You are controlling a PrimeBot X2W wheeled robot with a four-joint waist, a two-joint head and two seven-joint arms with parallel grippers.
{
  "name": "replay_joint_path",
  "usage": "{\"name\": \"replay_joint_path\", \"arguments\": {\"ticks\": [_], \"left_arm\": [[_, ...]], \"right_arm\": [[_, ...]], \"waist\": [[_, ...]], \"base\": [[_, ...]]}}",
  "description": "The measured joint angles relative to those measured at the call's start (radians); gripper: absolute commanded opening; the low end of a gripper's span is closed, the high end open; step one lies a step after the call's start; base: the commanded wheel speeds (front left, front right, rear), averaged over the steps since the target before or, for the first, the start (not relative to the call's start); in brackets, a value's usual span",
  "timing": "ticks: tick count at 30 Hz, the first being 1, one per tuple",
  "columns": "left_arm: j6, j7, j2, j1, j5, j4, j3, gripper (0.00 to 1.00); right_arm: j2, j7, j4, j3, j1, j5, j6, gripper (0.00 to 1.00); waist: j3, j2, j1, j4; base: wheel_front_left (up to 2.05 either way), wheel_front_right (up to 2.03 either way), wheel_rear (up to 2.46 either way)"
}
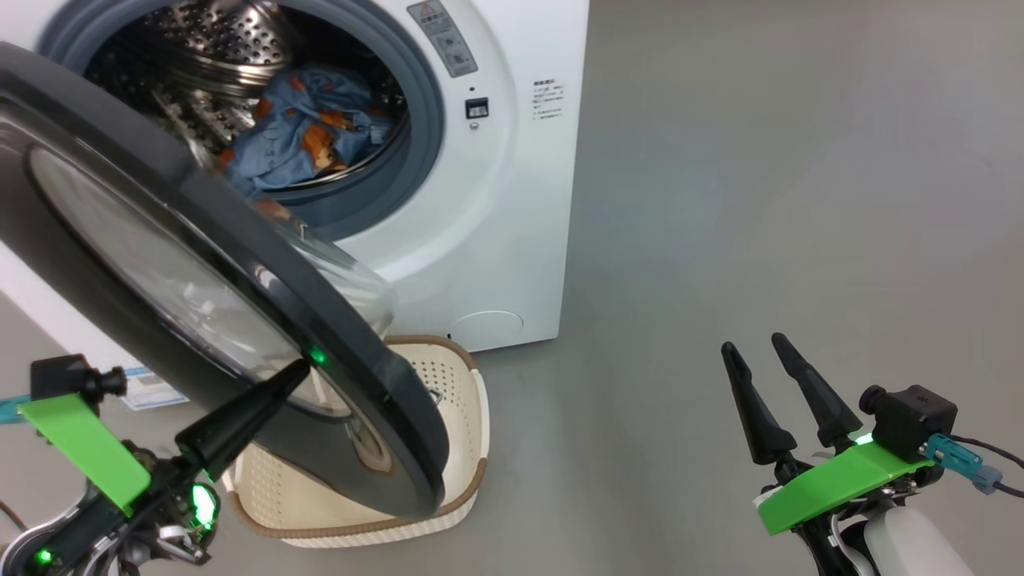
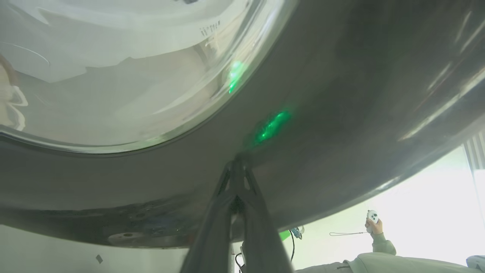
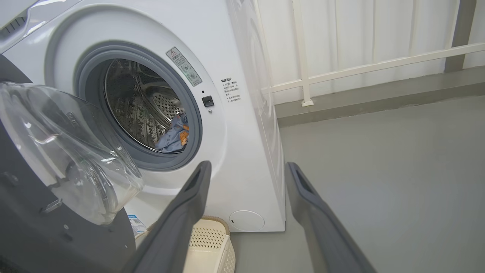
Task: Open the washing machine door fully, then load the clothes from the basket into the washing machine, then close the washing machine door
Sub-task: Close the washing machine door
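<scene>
Left gripper (image 1: 300,370) has its two dark fingers pressed together with nothing between them, the joined tip touching the glossy black ring of the washing machine door (image 1: 200,280); the left wrist view shows the same contact (image 2: 237,161), with a green glow reflected on the ring. Right gripper (image 1: 752,346) hangs well apart from the machine, its fingers spread and holding nothing; we see the same gap in its own view (image 3: 248,168).

We stand on a smooth grey floor (image 1: 760,200); behind it runs a white panelled wall (image 3: 379,38) with a pale rail. A person's hand (image 2: 373,225) holds a small white remote.

We count one washing machine (image 1: 496,240), one door, one basket (image 1: 476,472) and one bundle of clothes (image 1: 304,136).

That door stands swung out from the opening, its bulging clear glass bowl facing the drum (image 1: 216,40); the drum is perforated steel, ringed by a grey rubber gasket (image 1: 424,120). The clothes lie inside the drum, soft blue cloth with orange-brown figures. The basket sits on the floor just before the white box, partly behind the door; cream perforated plastic, rounded, with a brown woven-look rim.
</scene>
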Motion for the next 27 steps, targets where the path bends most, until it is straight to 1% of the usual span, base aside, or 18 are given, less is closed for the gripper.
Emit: {"name": "replay_joint_path", "arguments": {"ticks": [5,8,9,10,12,13,14,17,19,20,23,27], "left_arm": [[-0.002,-0.03,0.0,-0.002,0.011,0.006,0.015,0.0],[-0.016,-0.051,0.002,-0.002,0.04,0.006,0.021,0.0],[-0.026,-0.06,0.003,-0.002,0.051,0.005,0.023,0.02],[-0.036,-0.071,0.004,-0.002,0.061,0.004,0.025,0.21],[-0.058,-0.104,0.011,-0.002,0.1,-0.002,0.028,0.52],[-0.069,-0.127,0.016,-0.001,0.133,-0.005,0.029,0.96],[-0.08,-0.151,0.022,0.0,0.165,-0.008,0.03,1.0],[-0.107,-0.228,0.032,0.01,0.265,-0.022,0.021,1.0],[-0.115,-0.298,0.042,0.03,0.344,-0.032,0.006,1.0],[-0.116,-0.336,0.049,0.041,0.385,-0.036,-0.004,1.0],[-0.116,-0.448,0.063,0.068,0.46,-0.04,-0.04,1.0],[-0.119,-0.604,0.11,0.096,0.545,-0.045,-0.119,1.0]], "right_arm": [[0.001,0.0,-0.001,-0.003,0.0,0.0,0.0,1.0],[0.0,0.0,-0.001,-0.006,0.0,0.0,0.0,1.0],[0.0,0.0,-0.001,-0.007,0.0,0.0,0.0,1.0],[0.0,0.0,-0.001,-0.008,0.0,0.0,0.0,1.0],[-0.001,0.0,-0.002,-0.01,0.0,0.0,0.0,1.0],[-0.002,0.0,-0.002,-0.011,0.0,0.0,0.0,1.0],[-0.003,0.0,-0.002,-0.012,0.0,0.0,0.0,1.0],[-0.005,0.0,-0.003,-0.013,0.0,0.0,0.0,1.0],[-0.006,0.0,-0.004,-0.014,0.0,0.0,0.0,1.0],[-0.006,0.0,-0.004,-0.015,0.0,0.0,0.0,1.0],[-0.008,0.0,-0.005,-0.019,0.0,0.0,0.0,1.0],[-0.012,0.0,-0.005,-0.022,0.0,0.0,0.0,1.0]], "waist": [[0.0,0.0,0.0,0.021],[0.002,0.0,0.0,0.032],[0.003,0.0,0.0,0.035],[0.003,0.0,0.0,0.038],[0.005,0.0,0.0,0.043],[0.005,0.0,0.0,0.045],[0.006,0.0,0.0,0.047],[0.006,0.0,0.0,0.051],[0.005,0.0,0.0,0.054],[0.004,0.0,0.0,0.055],[0.001,0.0,0.0,0.061],[-0.003,0.0,0.0,0.069]], "base": [[0.0,0.0,0.0],[0.0,0.0,0.0],[0.0,0.0,0.0],[0.0,0.0,0.0],[0.0,0.0,0.0],[0.0,0.0,0.0],[0.0,0.0,0.0],[0.0,0.0,0.0],[0.0,0.0,0.0],[0.0,0.0,0.0],[0.0,0.0,0.0],[0.0,0.0,0.0]]}}
